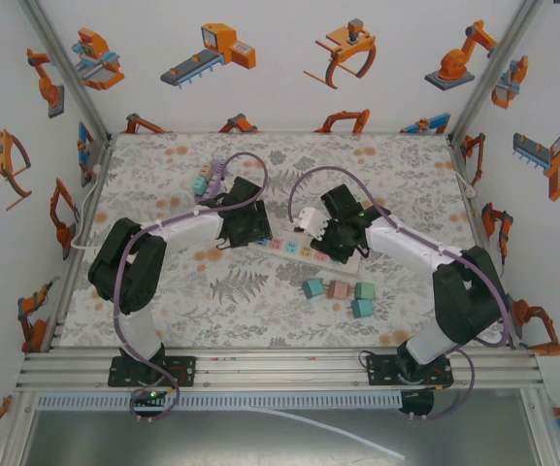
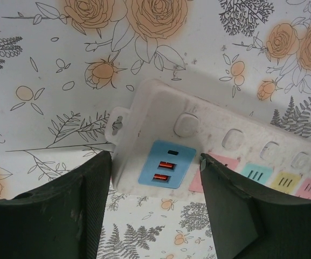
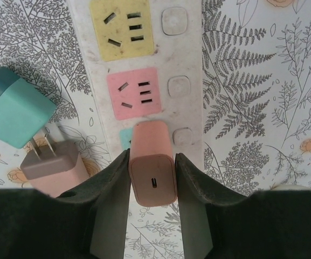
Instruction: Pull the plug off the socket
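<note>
Right tool (image 3: 152, 157) pinching pink plug (image 3: 153, 181), left tool (image 2: 154, 162) spread over strip (image 2: 160, 116)

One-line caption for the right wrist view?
Right gripper shut on pink plug standing in the power strip.

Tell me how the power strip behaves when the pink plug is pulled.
The power strip looks rigid, light plastic lying loose, so it would probably lift or slide with the pink charger plug clamped in the right gripper. The left gripper bracketing its USB end could steady it.

Loose plugs (image 3: 54, 168) close beside power strip (image 3: 188, 53)
</note>
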Motion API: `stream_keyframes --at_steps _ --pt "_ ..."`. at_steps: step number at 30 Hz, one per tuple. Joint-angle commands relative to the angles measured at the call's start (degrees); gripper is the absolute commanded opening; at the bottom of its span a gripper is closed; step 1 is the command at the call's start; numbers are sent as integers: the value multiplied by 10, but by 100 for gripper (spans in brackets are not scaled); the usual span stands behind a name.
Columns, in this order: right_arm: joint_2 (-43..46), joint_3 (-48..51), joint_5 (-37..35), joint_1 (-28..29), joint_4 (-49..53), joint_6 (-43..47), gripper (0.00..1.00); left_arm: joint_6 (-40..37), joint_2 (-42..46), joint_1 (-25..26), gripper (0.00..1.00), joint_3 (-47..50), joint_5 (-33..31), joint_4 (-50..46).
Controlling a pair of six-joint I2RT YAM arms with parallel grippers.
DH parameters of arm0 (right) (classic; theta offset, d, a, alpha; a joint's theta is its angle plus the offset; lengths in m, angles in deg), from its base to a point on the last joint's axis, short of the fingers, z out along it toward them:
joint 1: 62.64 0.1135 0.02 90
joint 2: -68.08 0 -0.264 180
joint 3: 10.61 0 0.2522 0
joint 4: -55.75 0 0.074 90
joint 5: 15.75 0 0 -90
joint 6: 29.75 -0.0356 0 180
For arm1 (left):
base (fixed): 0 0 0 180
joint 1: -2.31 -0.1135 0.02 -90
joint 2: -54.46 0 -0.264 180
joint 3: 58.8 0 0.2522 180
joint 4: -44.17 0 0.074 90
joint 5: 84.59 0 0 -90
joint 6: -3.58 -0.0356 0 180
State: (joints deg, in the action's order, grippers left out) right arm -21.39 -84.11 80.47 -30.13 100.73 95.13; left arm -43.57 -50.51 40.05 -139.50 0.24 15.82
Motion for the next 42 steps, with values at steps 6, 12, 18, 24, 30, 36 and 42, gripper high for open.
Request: stream_keyframes --at_steps 6,12,18,24,30,36,42 --pt "20 -33 58 5 10 28 17 40 -20 8 61 36 -53 -67" --pt "29 -39 66 5 8 29 16 38 -11 7 61 39 -65 -72" --pt "71 -37 71 6 -23 -13 15 28 4 7 66 31 -61 -72" --pt "159 4 74 6 -110 -105 14 7 50 8 71 19 -59 -72" --pt "273 78 41 6 -251 -253 13 -47 127 10 82 3 -26 -58" --pt "379 135 3 7 -309 -425 13 -107 227 19 90 21 20 -19" --pt "486 210 0 7 -313 -613 13 -185 367 27 94 94 96 41"
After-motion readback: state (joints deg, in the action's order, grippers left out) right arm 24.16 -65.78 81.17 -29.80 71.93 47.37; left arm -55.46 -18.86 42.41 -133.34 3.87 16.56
